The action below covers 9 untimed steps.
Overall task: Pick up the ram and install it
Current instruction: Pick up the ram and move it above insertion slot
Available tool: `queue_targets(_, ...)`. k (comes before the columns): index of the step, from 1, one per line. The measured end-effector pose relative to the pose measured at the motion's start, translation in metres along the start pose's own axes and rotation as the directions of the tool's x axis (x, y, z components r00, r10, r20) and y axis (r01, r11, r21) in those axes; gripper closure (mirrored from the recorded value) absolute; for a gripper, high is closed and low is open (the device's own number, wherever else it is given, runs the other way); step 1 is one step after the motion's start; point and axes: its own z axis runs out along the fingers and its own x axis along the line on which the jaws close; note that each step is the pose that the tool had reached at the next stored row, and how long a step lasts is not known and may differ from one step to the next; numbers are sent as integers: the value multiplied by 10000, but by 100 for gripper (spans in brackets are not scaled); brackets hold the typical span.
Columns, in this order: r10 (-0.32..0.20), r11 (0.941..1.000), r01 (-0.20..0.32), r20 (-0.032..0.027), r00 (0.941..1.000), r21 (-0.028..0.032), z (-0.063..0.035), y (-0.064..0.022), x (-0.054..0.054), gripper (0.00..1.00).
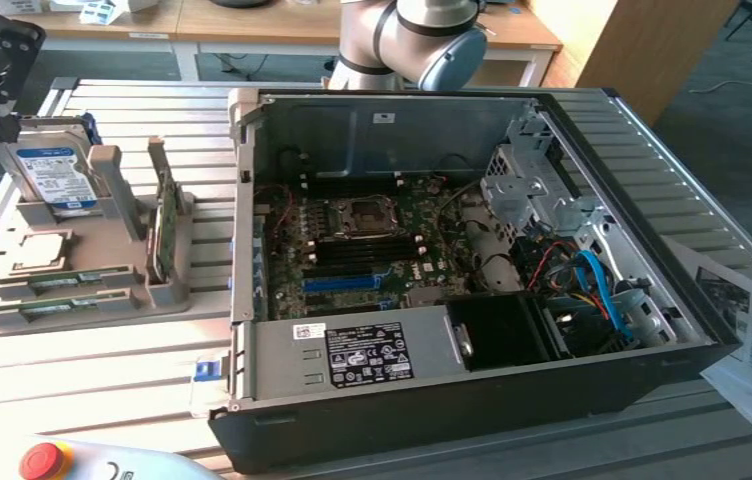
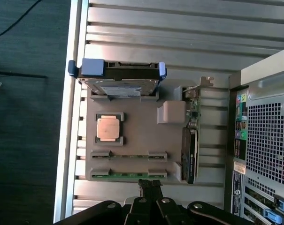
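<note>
**Hazards.** The gripper hangs over the edge of the grey holder tray, with its fingers pressed together and nothing between them. Do not lower it in this state. The tips would probably land on top of the board instead of astride it and push it into its groove.

The ram lies in the tray groove closest to the gripper, at the exterior view's lower left. A second stick lies in the parallel groove just beside it, and too wide a grasp could catch both. The blocks at each groove's ends may retain the stick, so a skewed pull could drag the tray along.

The taller green card stands upright near the grooves' ends, where a sideways swing may strike it. The hard drive stands at the tray's far end.

Inside the computer case, loose cables lie to the exterior view's right of the black memory slots.

**Not legible.**
- You cannot read the ram's notch position or its chips.
- You cannot tell whether the stick sits loose or wedged in its groove.
- You cannot tell whether the slot latches stand open.
- The exterior view's upper left corner cuts the gripper off.
- The frame edge in the wrist view truncates the gripper's body.
</note>
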Motion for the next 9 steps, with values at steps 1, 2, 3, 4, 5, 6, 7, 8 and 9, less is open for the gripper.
queue_targets(1,-96,10000,96,-5,10000,4,0,0,0,90)
queue_targets(2,-207,9998,207,-9,9998,8,0,0,0,90)
queue_targets(3,-324,9995,324,-15,9995,11,0,0,1,90)
queue_targets(4,-454,9990,455,-20,9990,10,0,0,1,90)
queue_targets(5,-590,9983,590,-27,9983,7,0,0,1,90)
queue_targets(6,-738,9973,738,-33,9973,4,0,0,2,90)
queue_targets(7,-879,9961,879,-40,9961,1,0,0,2,90)
queue_targets(8,-1039,9946,1039,-47,9946,-3,0,0,2,90)
queue_targets(9,-1187,9929,1187,-52,9929,-7,0,0,2,90)
